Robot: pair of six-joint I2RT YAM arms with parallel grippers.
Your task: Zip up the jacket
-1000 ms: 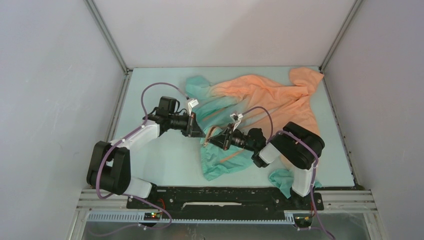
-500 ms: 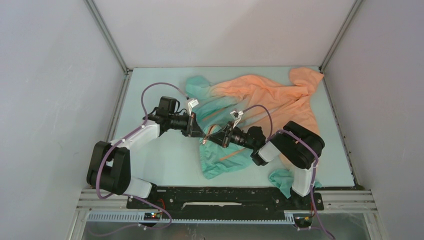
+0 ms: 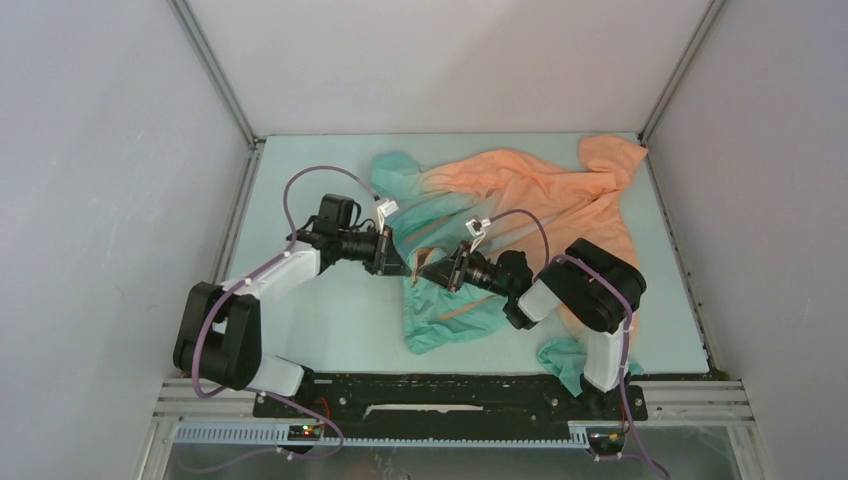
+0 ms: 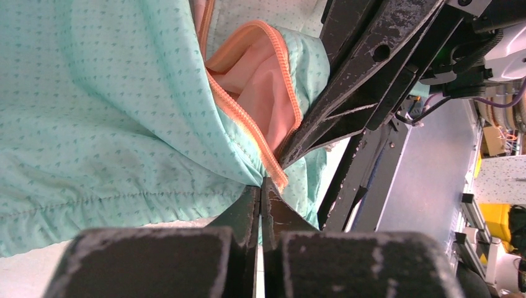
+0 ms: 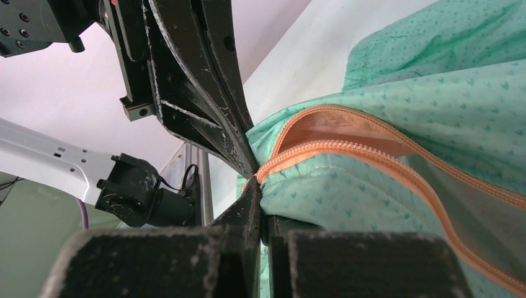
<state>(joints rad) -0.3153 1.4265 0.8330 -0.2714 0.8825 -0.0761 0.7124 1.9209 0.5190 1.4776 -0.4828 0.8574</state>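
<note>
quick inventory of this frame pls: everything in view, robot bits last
jacket: one, orange fading to teal, crumpled over the middle and far right of the table, with a teal part by the right arm's base
zipper: count unclear, orange, along the teal edges where both sets of fingers meet, not closed there
table: one, pale mint, under everything
walls: three, light grey, at the left, back and right
cables: two, purple, one looped over each arm
left arm: one, black and white, reaching in from the near left
right arm: one, black and white, reaching in from the near right
left fingers: two, black, shut on the jacket's teal edge
right fingers: two, black, shut on the jacket by the zipper
</note>
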